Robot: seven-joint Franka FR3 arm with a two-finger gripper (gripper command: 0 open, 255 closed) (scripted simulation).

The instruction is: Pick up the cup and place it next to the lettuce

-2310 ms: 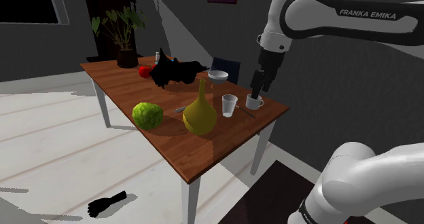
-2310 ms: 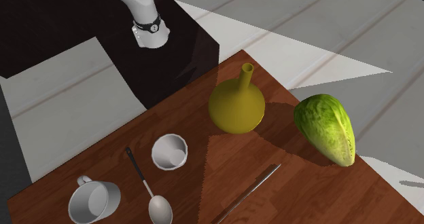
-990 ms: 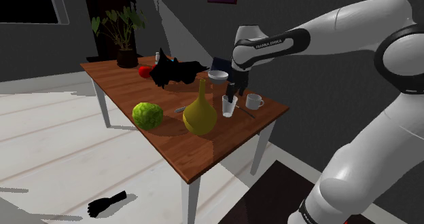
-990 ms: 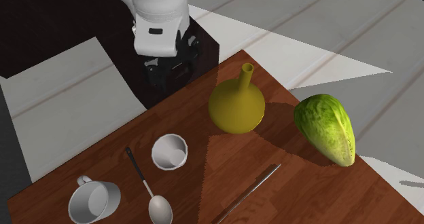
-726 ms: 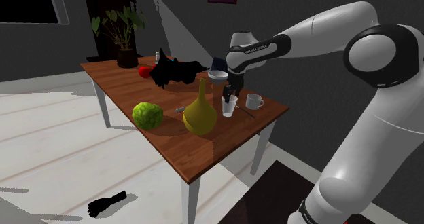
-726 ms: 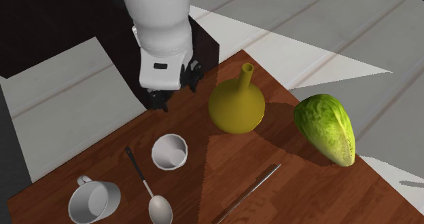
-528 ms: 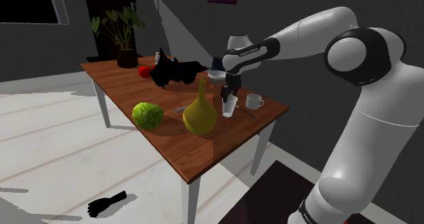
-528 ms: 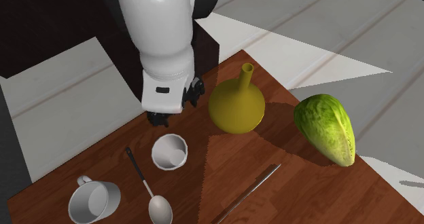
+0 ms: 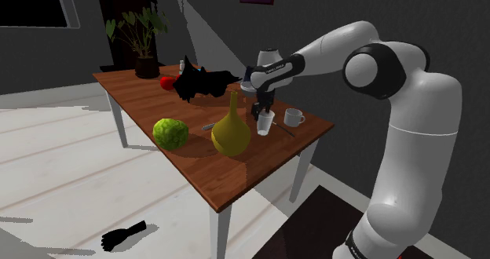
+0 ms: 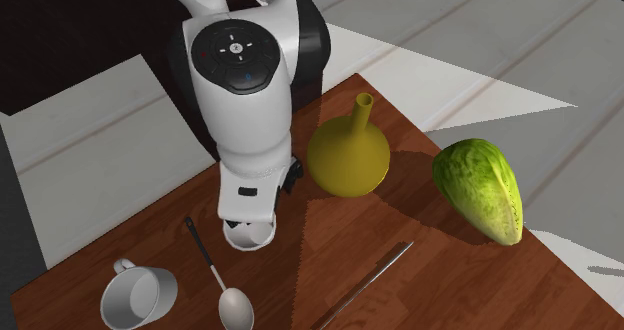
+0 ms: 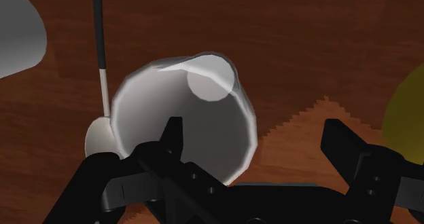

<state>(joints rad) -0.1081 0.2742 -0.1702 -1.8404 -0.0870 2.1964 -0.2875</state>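
- Shoulder view: the cup (image 9: pixel 265 123) stands upright on the wooden table (image 9: pixel 243 168), between the yellow vase (image 9: pixel 231 129) and the handled mug (image 9: pixel 294 117). The lettuce (image 9: pixel 170 133) lies on the far side of the vase, well apart from the cup. The gripper (image 9: pixel 263 111) hangs directly over the cup, down at its rim.
- Second exterior view: the white hand covers most of the cup (image 10: pixel 252 240), and a lower arc of the rim shows beneath it. A spoon (image 10: pixel 216 274) lies just beside the cup. A knife (image 10: pixel 365 283) lies nearer the lettuce.
- Wrist view: the fingers stand wide apart and hold nothing. One fingertip (image 11: pixel 174 133) is inside the cup's mouth and the other is outside the wall on the vase side, so they straddle one wall. Contact cannot be confirmed.
- Handling, as judged: the cup is small, handleless, thin-walled and rigid, and probably light. Its smooth tapering wall may slip. A pinch across this wall, set well down from the rim, looks the soundest hold. A finger nudging the cup before closing could tip it.
- Change from half a second earlier: the hand then stood beside the cup, whose mouth was fully exposed. It has since come over the cup and descended. Cup, mug, spoon, vase and lettuce are unmoved.
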